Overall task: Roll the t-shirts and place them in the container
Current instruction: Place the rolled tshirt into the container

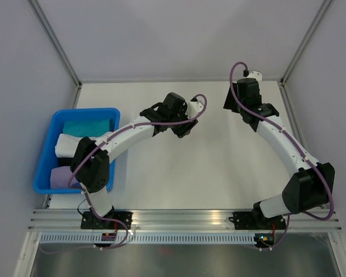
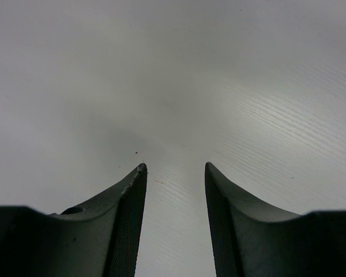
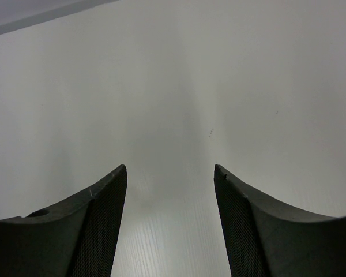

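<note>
1. Plain pale-grey wall panels [image 1: 179, 34] in thin metal framing closed in the space on three sides, filling the top and both edges of the overhead view.
2. The white, faintly wood-grained counter [image 1: 207, 167] took up the middle of that view, and no cloth lay on the part that showed.
3. A blue rectangular plastic bin [image 1: 45, 156] sat at the left edge of the frame, beside the left arm's base.
4. In the bin lay a rolled teal cloth [image 1: 89, 126] at the upper end and a white cloth [image 1: 66, 144] in the middle. The thin lavender t-shirt [image 1: 60, 175] was rolled up at the lower end, partly hidden by the arm.
5. The left gripper [image 2: 174, 167] hung over the counter's upper middle with its jaws moderately spread, and only bare surface showed between them.
6. The right gripper [image 3: 170, 167] hovered at the upper right with its jaws spread wide, and it held nothing.
7. Judged from this, the shirts already lay rolled in the bin and the work was done. No further move was called for, and the lavender t-shirt could stay in the bin.
</note>
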{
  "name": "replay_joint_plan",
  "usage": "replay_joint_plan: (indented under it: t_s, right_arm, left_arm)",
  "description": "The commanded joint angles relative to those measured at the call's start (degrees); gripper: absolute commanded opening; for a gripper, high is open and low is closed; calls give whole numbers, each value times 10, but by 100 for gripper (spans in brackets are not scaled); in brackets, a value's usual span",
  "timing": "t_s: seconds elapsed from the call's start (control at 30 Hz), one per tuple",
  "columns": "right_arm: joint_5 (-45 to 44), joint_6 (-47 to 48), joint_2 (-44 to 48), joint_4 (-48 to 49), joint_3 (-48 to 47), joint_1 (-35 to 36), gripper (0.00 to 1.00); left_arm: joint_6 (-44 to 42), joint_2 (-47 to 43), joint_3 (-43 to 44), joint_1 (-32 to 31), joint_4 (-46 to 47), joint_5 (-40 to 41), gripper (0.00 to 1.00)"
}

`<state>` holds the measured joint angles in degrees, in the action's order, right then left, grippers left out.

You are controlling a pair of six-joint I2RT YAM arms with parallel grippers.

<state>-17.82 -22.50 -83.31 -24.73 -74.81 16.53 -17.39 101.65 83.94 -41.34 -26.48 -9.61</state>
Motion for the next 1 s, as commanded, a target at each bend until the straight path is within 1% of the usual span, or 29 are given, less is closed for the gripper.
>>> replay_joint_plan:
  t_s: [0.0,0.3,0.33,0.47,0.53,0.87,0.97]
  right_arm:
    - [-7,-4,12,-3,-8,1,68]
    - [-2,10,4,2,-35,1,71]
    - [-3,11,3,2,-35,2,75]
    - [-1,15,4,2,-32,1,77]
    - [0,18,6,2,-29,1,81]
    - [2,33,22,10,-7,1,82]
    - [9,40,31,26,8,1,83]
  left_arm:
    - [24,6,-2,-1,27,-9,51]
    - [20,9,1,-1,49,-3,51]
    - [23,8,0,-1,49,-5,51]
    - [24,7,-3,-1,49,-7,52]
    - [24,7,-5,-1,49,-2,52]
    - [26,9,-10,-1,49,-5,52]
    - [24,11,-13,-1,50,-4,52]
